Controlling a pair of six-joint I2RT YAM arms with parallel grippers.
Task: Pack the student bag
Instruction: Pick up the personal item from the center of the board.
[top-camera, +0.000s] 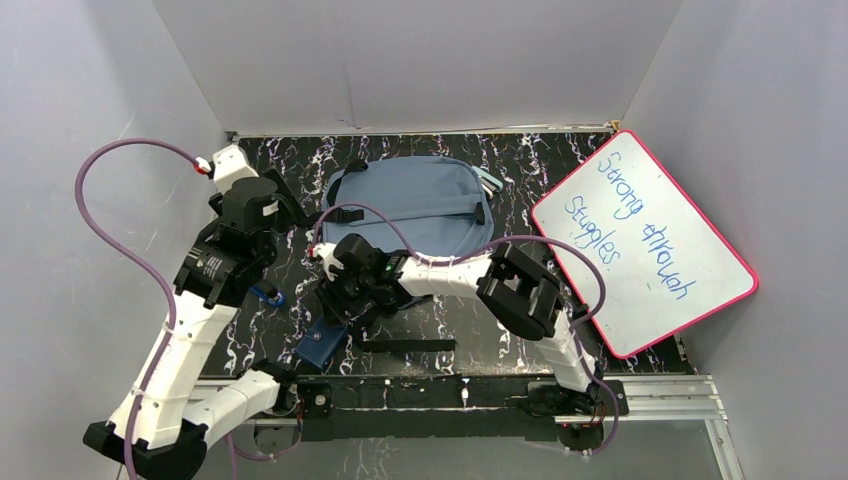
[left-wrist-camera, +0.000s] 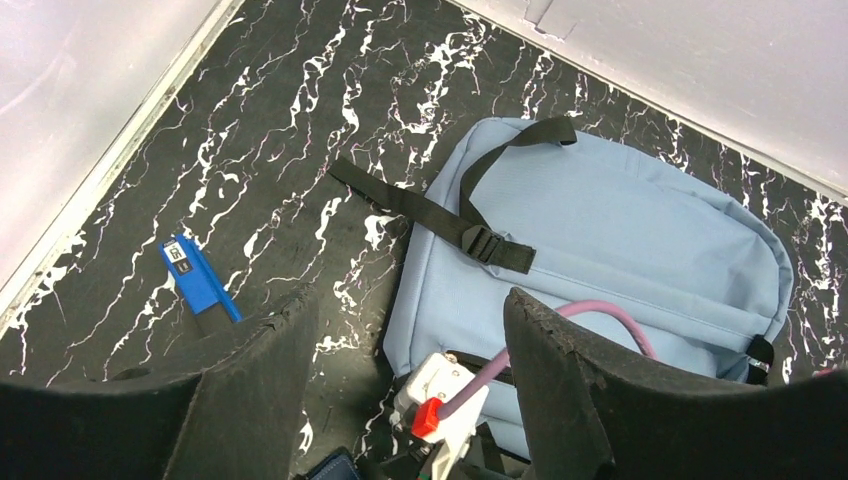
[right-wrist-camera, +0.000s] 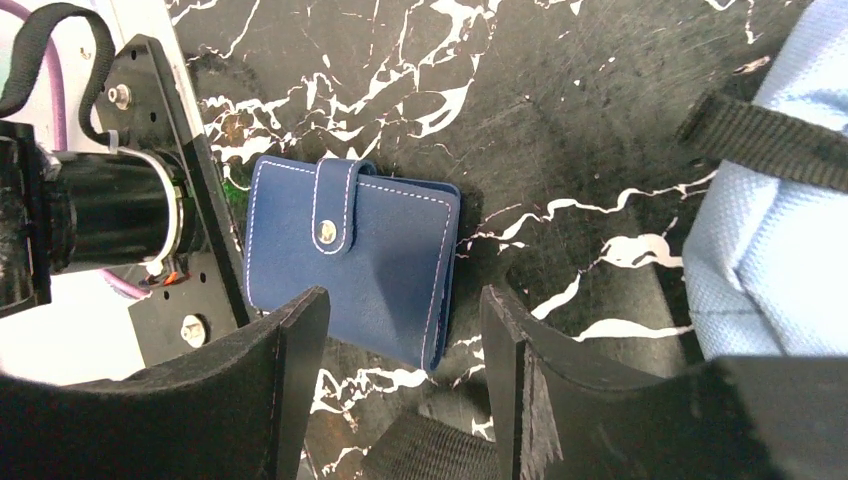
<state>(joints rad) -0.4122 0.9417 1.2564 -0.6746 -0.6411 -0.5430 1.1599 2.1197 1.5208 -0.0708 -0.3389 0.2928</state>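
At the table's (right-wrist-camera: 560, 130) near edge, the right gripper (right-wrist-camera: 400, 305) hovers wide, empty, above the wallet (right-wrist-camera: 350, 250); lowering and pinching seems next.

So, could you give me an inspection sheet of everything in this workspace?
Surface: black marbled table.
Job's things: student bag lies flat at the far side; dark-blue wallet, snapped shut, near the front edge.
Clutter: small blue item, black strip, written whiteboard at right.
Grippers: left fingers open, empty; right fingers open over the wallet, empty.
Cables: purple cable loops along each arm.
Surroundings: plain grey walls.
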